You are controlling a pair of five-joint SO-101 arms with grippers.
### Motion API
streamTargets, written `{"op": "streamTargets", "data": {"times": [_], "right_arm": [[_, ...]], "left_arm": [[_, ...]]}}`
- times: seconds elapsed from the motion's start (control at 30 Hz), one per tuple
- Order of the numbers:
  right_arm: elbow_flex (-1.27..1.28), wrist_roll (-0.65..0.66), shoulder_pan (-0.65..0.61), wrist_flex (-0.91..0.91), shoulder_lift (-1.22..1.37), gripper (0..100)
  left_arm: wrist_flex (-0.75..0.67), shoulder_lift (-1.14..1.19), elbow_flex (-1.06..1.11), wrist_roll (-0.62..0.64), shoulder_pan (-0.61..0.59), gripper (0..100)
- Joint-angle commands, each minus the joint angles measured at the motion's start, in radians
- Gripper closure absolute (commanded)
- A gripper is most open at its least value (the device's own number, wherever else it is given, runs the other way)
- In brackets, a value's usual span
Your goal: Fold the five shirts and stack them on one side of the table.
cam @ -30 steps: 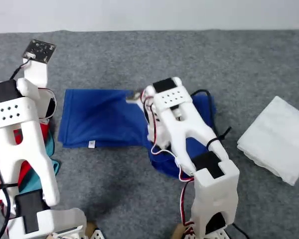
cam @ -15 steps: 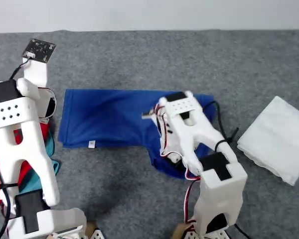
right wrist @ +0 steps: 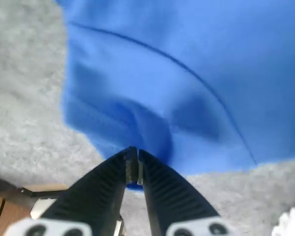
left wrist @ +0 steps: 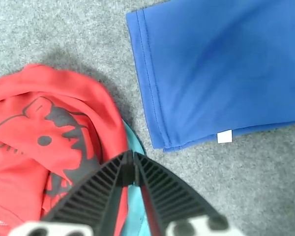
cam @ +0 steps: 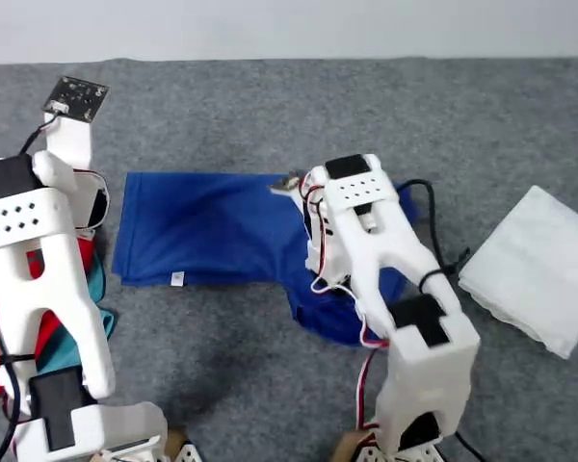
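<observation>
- At the far left of the table [cam: 270, 106], a red shirt [left wrist: 34, 123] lies crumpled on top of a teal shirt [cam: 98, 289]. They look like a waiting pile, not yet folded.
- Above that pile hangs the left gripper [left wrist: 132, 167], its jaws pressed together with nothing between them. It appears parked here, out of the way of the fold going on beside it.
- Just beside the pile, the blue shirt [cam: 202, 226] is spread flat across the middle of the table. Its left hem is straight, and a small white tag [left wrist: 224, 136] shows at the near corner. This half looks laid out smooth so that it can take a fold.
- Toward its right end, the blue shirt bunches into a loose lobe near the right arm's base.
- Over that bunched end sits the right gripper [right wrist: 132, 164], jaws together. They seem empty, since the fabric stays in place as they move over it. I judge this motion is meant to smooth the right end.
- At the far right, well apart from the blue one, a white shirt [cam: 535, 265] lies folded. It probably marks the side chosen for the stack.
</observation>
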Motion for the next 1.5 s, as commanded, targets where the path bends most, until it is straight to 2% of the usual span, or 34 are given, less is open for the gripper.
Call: {"op": "streamTargets", "data": {"times": [0.0, 0.2, 0.4, 0.57, 0.67, 0.77, 0.97, 1.1, 1.27, 1.47], "right_arm": [[-0.046, -0.005, -0.012, 0.022, 0.033, 98.7], [-0.041, -0.006, -0.113, 0.131, 0.036, 98.7], [-0.046, 0.000, -0.111, 0.134, -0.054, 98.7], [-0.057, 0.002, -0.013, 0.099, -0.150, 98.7], [-0.051, 0.002, 0.053, 0.044, -0.142, 98.7], [-0.037, 0.002, 0.068, 0.024, -0.076, 98.7], [-0.034, -0.008, -0.038, 0.117, 0.128, 98.7], [-0.035, -0.037, -0.102, 0.125, 0.165, 98.7], [-0.049, -0.035, -0.084, 0.130, 0.134, 98.7], [-0.052, -0.034, -0.065, 0.128, -0.051, 98.7]], "left_arm": [[-0.014, -0.048, -0.005, -0.012, 0.000, 99], [-0.017, -0.043, -0.005, -0.012, 0.000, 99], [-0.018, -0.043, -0.005, -0.014, 0.002, 99], [-0.018, -0.043, -0.005, -0.014, 0.003, 99], [-0.018, -0.043, -0.005, -0.014, 0.003, 99], [-0.031, -0.041, -0.005, -0.014, 0.003, 99], [-0.032, -0.041, -0.005, -0.014, 0.003, 99], [-0.032, -0.041, -0.005, -0.014, 0.003, 99], [-0.032, -0.041, -0.005, -0.014, 0.003, 99], [-0.032, -0.041, -0.005, -0.014, 0.003, 99]]}}
